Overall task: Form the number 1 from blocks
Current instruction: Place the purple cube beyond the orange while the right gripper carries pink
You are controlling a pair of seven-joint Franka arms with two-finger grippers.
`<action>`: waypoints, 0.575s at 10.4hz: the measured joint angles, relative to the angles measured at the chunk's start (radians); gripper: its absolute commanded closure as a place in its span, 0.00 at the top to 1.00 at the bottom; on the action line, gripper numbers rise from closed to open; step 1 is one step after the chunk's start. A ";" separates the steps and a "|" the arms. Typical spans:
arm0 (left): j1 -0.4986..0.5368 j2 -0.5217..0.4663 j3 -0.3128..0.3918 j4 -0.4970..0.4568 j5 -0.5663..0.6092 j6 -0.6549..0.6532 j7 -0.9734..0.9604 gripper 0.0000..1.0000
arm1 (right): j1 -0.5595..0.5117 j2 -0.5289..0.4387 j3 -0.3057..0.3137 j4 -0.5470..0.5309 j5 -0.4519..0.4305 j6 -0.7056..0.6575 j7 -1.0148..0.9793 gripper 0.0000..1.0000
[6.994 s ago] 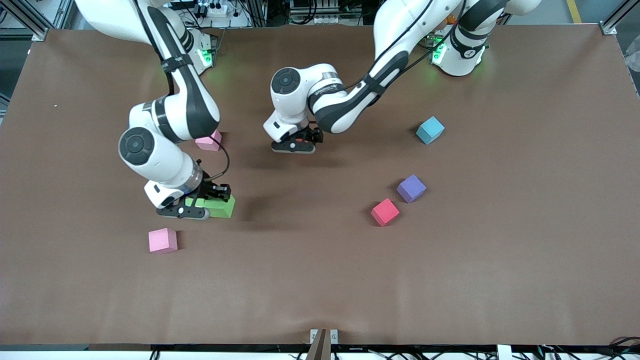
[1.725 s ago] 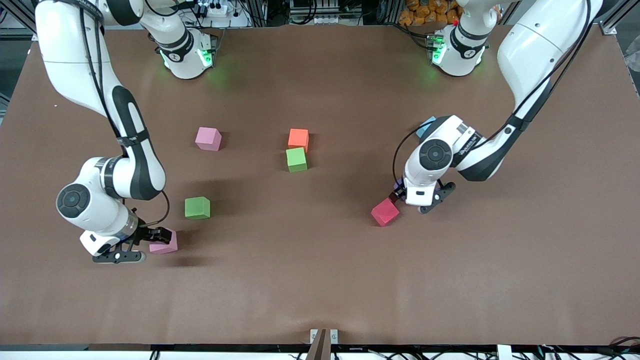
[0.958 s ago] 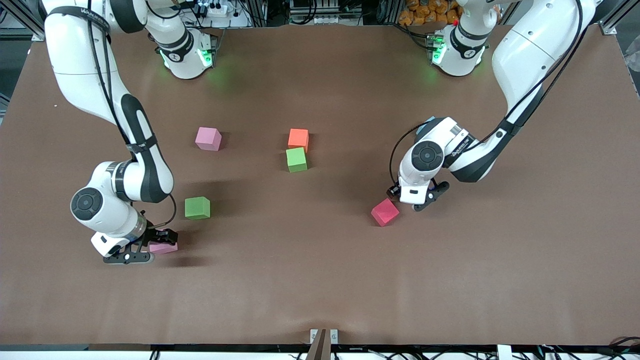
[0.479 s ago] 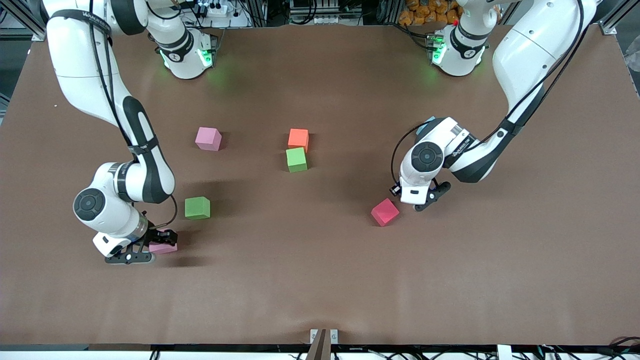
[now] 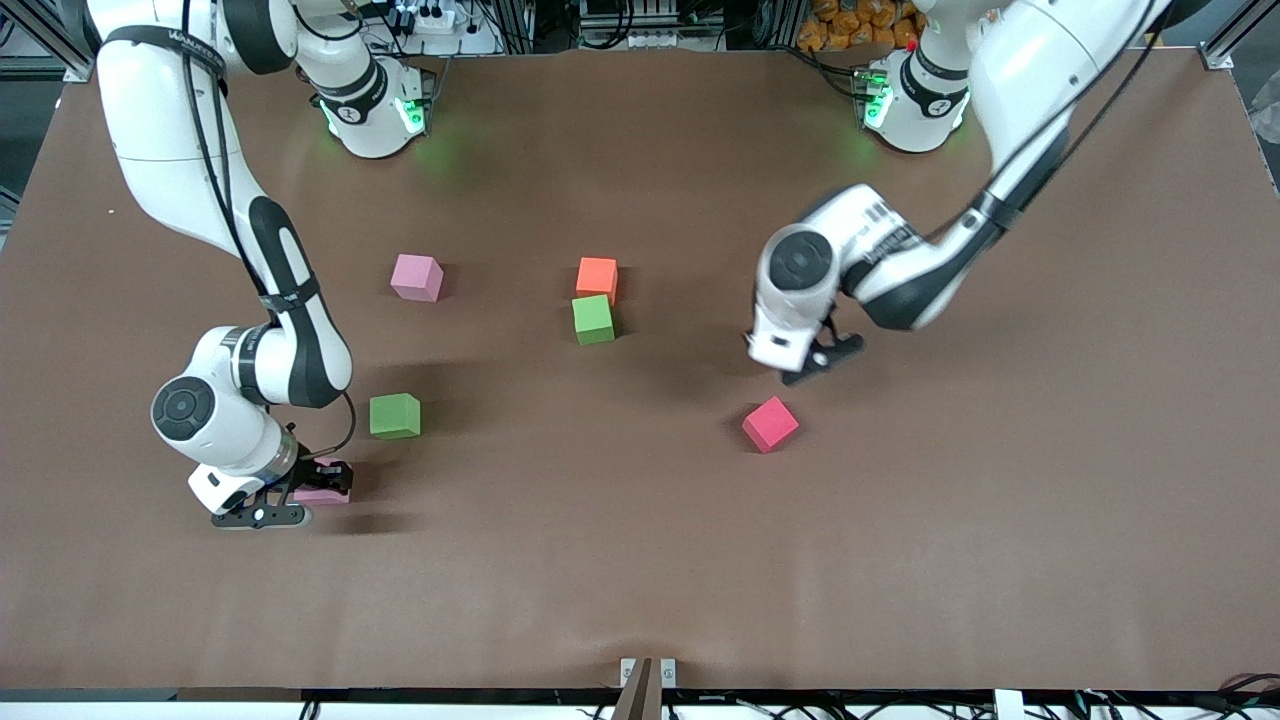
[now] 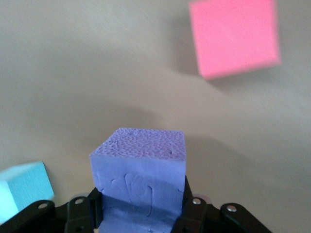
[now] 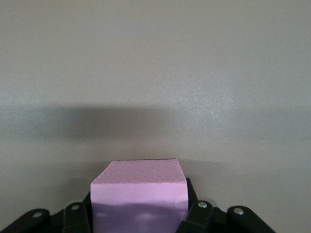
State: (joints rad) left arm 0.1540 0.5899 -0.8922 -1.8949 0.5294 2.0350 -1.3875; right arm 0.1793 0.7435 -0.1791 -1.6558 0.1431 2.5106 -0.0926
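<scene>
**One block gripped, another between part-open fingers**

Clock directions are read in the front view, with 12 toward the arms' bases. The left arm point(image 5: 1010, 60) is reached in from 1 o'clock. Its left gripper point(image 5: 805, 365) is held in the air, over bare table at 1 o'clock of the red block point(image 5: 770, 424), and is clamped on the purple block point(image 6: 138, 179). The right arm point(image 5: 170, 100) is reached down from 11 o'clock. Its right gripper point(image 5: 305, 493) is set low at the table and is part open around the pink block point(image 7: 140, 194). A green block point(image 5: 395, 416) is seen at 1 o'clock of that pink block. The orange block point(image 5: 597, 277) is found near mid-table, with a second green block point(image 5: 593, 320) just beside it at 6 o'clock and a second pink block point(image 5: 417, 277) well apart at 9 o'clock. A light blue block point(image 6: 22, 187) is shown only in the left wrist view.
</scene>
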 measured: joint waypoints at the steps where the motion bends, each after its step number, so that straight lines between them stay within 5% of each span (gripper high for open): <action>1: -0.009 0.000 -0.052 -0.001 0.000 -0.002 -0.029 0.00 | -0.001 0.000 0.000 0.001 0.010 0.000 -0.001 0.67; 3: -0.090 0.001 -0.114 -0.002 -0.006 -0.003 -0.087 0.00 | -0.001 -0.010 -0.001 0.009 0.021 0.001 -0.002 0.67; 6: -0.321 0.029 -0.115 0.057 -0.028 -0.001 -0.125 0.00 | -0.001 -0.068 -0.003 0.016 0.044 -0.023 -0.002 0.67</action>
State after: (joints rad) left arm -0.1671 0.6193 -1.0069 -1.8381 0.5010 2.0344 -1.5122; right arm 0.1781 0.6754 -0.1821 -1.6395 0.1873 2.4874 -0.0942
